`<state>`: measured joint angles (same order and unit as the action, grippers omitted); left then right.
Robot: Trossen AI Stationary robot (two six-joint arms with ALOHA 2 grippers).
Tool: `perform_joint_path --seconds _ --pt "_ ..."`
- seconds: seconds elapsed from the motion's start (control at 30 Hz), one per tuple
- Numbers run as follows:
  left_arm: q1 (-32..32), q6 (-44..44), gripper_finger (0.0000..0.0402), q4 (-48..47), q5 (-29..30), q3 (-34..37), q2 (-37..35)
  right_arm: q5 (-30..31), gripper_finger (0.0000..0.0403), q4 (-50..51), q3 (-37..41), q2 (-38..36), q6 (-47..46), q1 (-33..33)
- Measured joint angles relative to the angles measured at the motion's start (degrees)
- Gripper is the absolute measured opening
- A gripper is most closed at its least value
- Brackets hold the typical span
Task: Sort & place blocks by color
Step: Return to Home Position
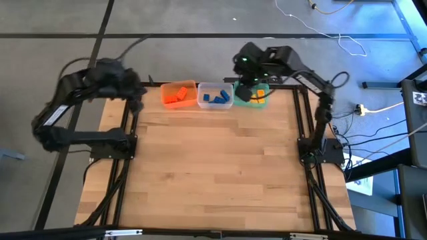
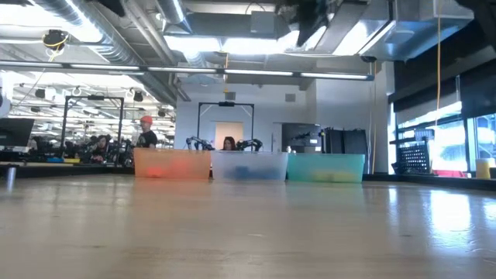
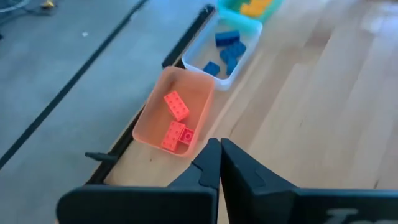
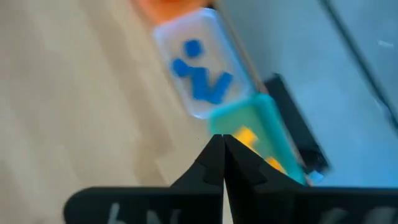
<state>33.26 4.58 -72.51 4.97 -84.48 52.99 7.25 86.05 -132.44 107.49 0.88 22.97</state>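
Observation:
Three small tubs stand in a row at the table's far edge. The orange tub (image 1: 179, 94) (image 3: 177, 115) holds orange blocks (image 3: 176, 106). Blue blocks (image 3: 227, 45) (image 4: 200, 73) lie in the clear tub (image 1: 215, 96). The green tub (image 1: 254, 97) (image 4: 261, 134) holds yellow blocks (image 4: 246, 134). My right gripper (image 4: 222, 154) hovers over the green tub, shut, with nothing between its fingers. My left gripper (image 3: 220, 158) is shut and empty, above the table's far left corner, near the orange tub.
The wooden table top (image 1: 213, 167) lies bare in front of the tubs. Black frame rails (image 1: 303, 120) run along both sides. Cables (image 1: 373, 110) lie on the floor to the right. In the low view, people (image 2: 147, 132) stand in the room beyond the tubs (image 2: 249, 166).

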Motion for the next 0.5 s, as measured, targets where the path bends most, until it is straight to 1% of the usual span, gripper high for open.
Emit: perform_joint_path --seconds 0.07,0.13,0.3,0.37,0.5 --pt "0.00 -2.18 0.0001 0.09 0.13 1.91 -4.10 4.35 0.0001 2.29 0.04 -2.39 -2.81 -0.66" --pt "0.00 -4.44 0.0001 0.08 0.92 3.84 -8.35 6.92 0.0001 3.79 0.04 -4.88 -5.44 -1.48" --pt "0.00 -9.92 0.0000 0.12 4.89 8.29 -19.44 9.27 0.0000 3.97 1.05 -10.92 -8.95 -4.36" --pt "0.00 -11.09 0.0000 1.10 5.91 10.09 -23.81 10.11 0.0000 3.97 2.82 -13.96 -10.64 -6.03" --pt "0.00 -11.48 0.0000 4.93 6.27 14.45 -32.36 15.13 0.0000 2.93 9.39 -20.39 -15.60 -10.01"
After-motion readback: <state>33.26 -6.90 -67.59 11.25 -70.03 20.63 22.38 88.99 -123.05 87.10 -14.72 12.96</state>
